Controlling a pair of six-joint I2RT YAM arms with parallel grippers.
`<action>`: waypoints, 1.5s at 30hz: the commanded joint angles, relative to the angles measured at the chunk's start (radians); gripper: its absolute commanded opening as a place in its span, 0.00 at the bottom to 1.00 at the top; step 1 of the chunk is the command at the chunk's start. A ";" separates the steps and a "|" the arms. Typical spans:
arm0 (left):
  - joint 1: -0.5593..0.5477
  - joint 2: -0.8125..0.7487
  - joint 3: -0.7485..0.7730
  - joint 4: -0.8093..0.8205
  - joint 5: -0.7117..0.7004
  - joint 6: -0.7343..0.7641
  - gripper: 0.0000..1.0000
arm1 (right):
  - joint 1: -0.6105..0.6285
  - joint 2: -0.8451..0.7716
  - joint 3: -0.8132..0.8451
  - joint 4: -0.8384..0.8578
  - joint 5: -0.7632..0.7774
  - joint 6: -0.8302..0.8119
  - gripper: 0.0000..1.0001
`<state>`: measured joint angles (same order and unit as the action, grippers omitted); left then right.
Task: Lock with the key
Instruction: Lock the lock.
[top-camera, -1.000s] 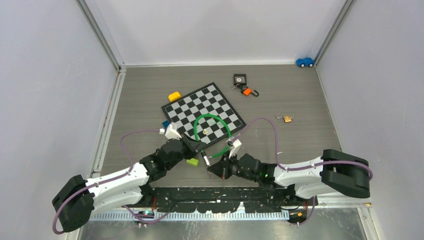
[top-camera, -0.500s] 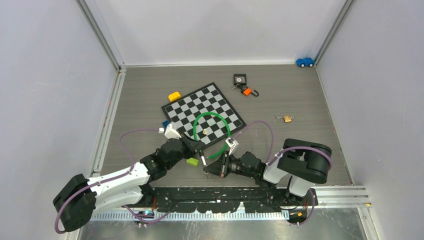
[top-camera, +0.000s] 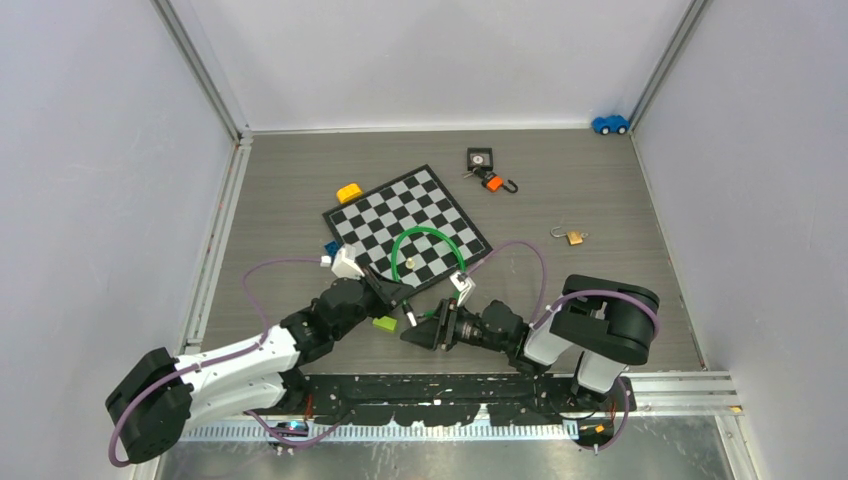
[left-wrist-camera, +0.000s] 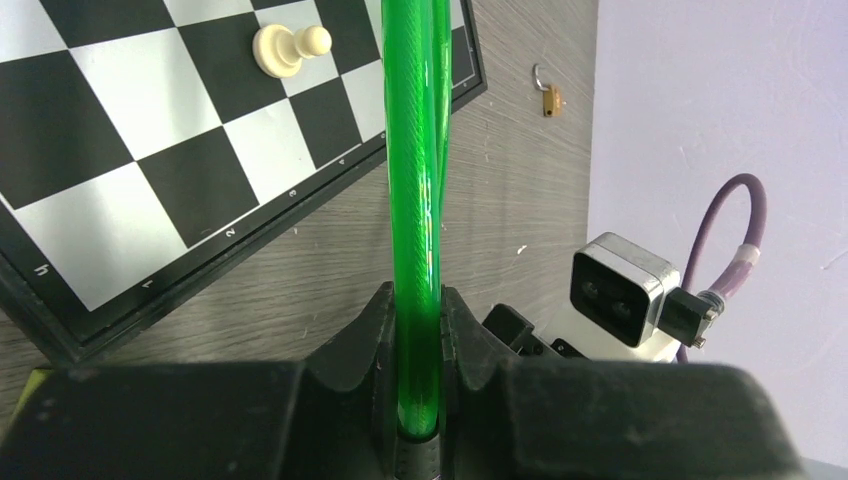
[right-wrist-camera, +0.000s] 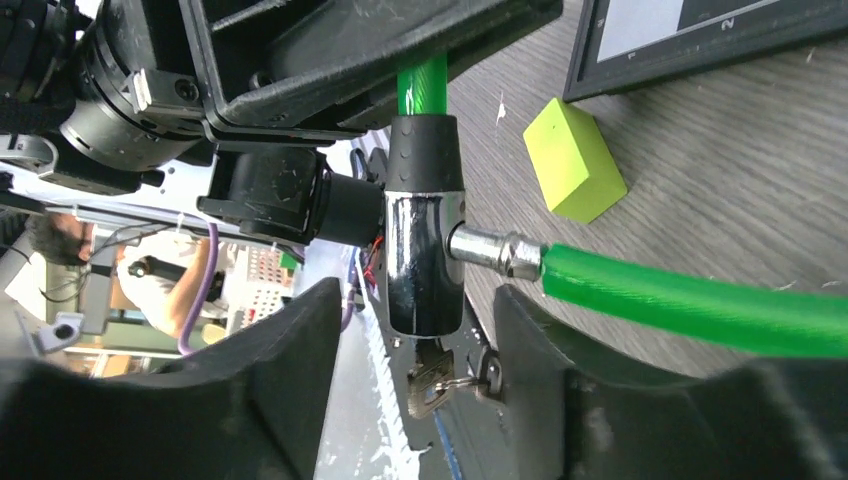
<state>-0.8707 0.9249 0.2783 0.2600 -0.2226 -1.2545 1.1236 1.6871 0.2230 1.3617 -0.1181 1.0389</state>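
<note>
A green cable lock loops over the chessboard; its chrome lock body hangs just off the table near the front edge. My left gripper is shut on the green cable just above the body's black collar. A silver key sticks out of the body's lower end, with a small ring on it. My right gripper is open, one finger on each side of the lock body and key, touching neither. The cable's metal end pin sits in the side of the body.
The chessboard carries a white pawn. A lime block lies beside the grippers. Farther off lie a yellow block, a small brass padlock, an orange clip with a black square, and a blue toy car.
My right gripper, shut at the key a second ago, has opened and let go of it. The right arm's elbow folded in toward the middle. The left arm has held still.
</note>
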 joint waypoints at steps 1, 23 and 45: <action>-0.005 -0.014 0.001 0.091 0.025 -0.008 0.00 | -0.002 -0.027 0.007 0.076 0.011 -0.005 0.69; -0.005 -0.007 0.000 0.102 0.021 -0.005 0.00 | -0.002 -0.561 0.076 -0.836 0.164 -0.263 0.76; -0.005 0.002 -0.099 0.313 0.031 0.136 0.00 | -0.021 -0.700 0.219 -1.408 0.578 0.560 0.95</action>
<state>-0.8711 0.9279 0.2134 0.3828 -0.1982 -1.2129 1.1038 0.9653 0.4221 -0.1108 0.4324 1.3514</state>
